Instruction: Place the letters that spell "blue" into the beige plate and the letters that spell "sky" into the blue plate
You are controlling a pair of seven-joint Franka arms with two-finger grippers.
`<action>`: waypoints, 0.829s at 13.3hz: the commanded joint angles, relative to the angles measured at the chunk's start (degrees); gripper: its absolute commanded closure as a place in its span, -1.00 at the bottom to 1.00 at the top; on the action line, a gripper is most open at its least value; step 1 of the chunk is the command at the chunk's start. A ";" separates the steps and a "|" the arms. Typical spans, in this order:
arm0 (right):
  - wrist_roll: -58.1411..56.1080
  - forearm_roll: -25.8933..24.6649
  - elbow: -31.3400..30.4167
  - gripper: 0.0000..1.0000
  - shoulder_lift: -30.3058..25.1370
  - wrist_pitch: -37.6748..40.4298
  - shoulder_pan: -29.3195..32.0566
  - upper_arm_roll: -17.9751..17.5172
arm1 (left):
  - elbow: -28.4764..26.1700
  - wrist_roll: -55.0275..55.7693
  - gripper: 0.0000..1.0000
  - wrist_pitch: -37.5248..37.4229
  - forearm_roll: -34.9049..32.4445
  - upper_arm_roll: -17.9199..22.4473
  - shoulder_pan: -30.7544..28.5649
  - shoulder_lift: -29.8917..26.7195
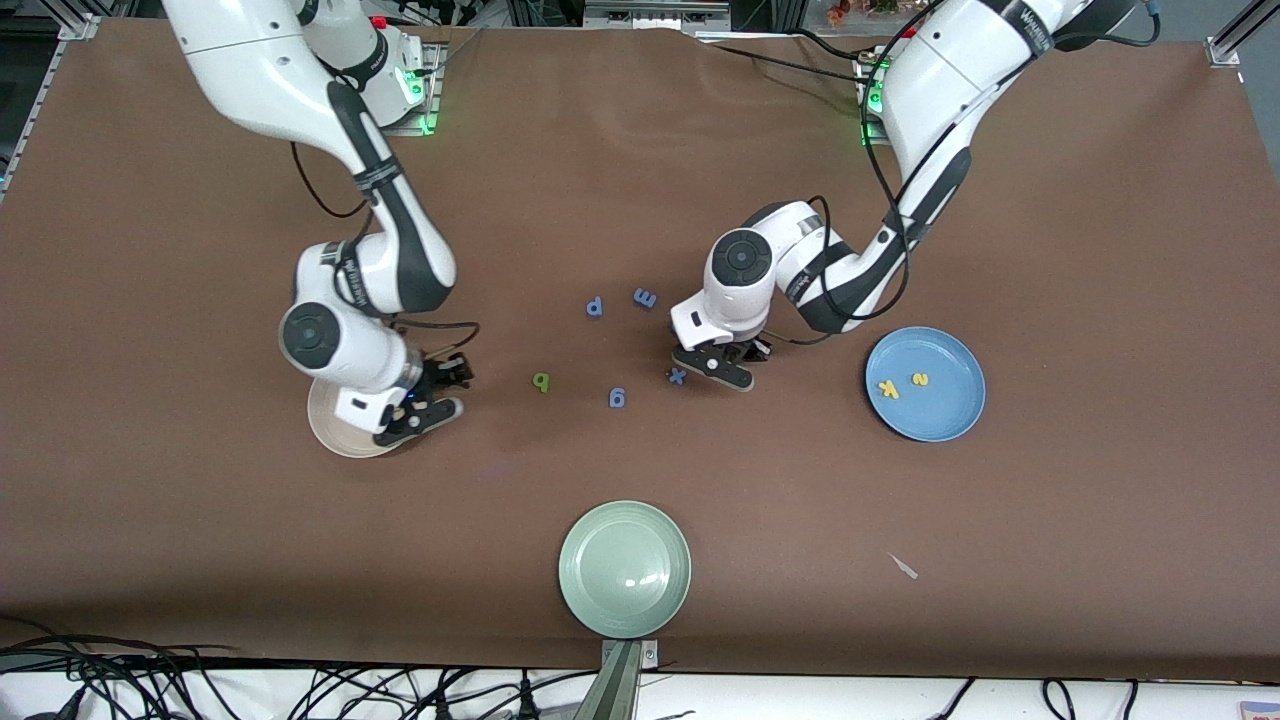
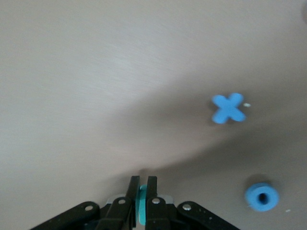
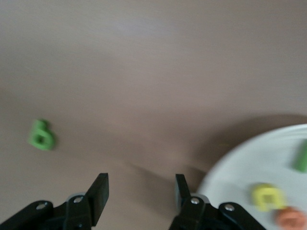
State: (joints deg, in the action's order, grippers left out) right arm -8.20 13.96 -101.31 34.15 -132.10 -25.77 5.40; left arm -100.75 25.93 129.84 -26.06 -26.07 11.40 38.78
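Note:
My left gripper (image 1: 712, 362) hangs low over the table's middle, shut on the teal y (image 2: 142, 204), which shows edge-on between its fingers. The yellow k (image 1: 887, 389) and yellow s (image 1: 920, 379) lie in the blue plate (image 1: 950, 420) at the left arm's end. My right gripper (image 3: 141, 184) is open and empty, just off the rim of the beige plate (image 3: 240, 167). That plate holds the yellow u (image 3: 268, 197), the orange e (image 3: 291, 218) and the green l (image 3: 302, 158). The green b (image 1: 541, 381) lies on the table between the two grippers.
A blue x (image 1: 677, 376) lies right beside my left gripper. Four other blue letters lie near it (image 1: 594, 306) (image 1: 645, 297) (image 1: 617, 398). A sage green plate (image 1: 625, 568) stands at the table's near edge. A small pale scrap (image 1: 903, 566) lies toward the left arm's end.

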 commanded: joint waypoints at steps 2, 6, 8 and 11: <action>18.09 0.55 2.26 -0.28 3.99 -6.03 -7.18 0.23 | -1.12 -6.86 0.91 -4.84 -0.75 -1.26 -4.89 -5.47; 24.98 0.55 2.17 -0.26 6.89 -11.16 -9.56 0.23 | -1.21 -14.99 0.91 -9.59 -0.75 -1.53 -9.98 -8.10; 25.16 0.55 2.00 -0.13 7.16 -11.52 -9.91 0.14 | -2.52 -19.24 0.91 -11.79 -0.75 -1.71 -13.58 -9.77; 25.34 0.55 1.73 0.35 7.07 -11.52 -9.92 0.14 | -6.38 -23.80 0.91 -13.65 -0.75 -1.88 -17.80 -12.32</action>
State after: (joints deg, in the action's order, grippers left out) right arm 16.31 13.96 -100.43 40.33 -143.30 -35.43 5.49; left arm -102.60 5.58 116.64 -26.06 -27.01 -3.45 30.03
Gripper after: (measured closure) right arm 0.586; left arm 0.912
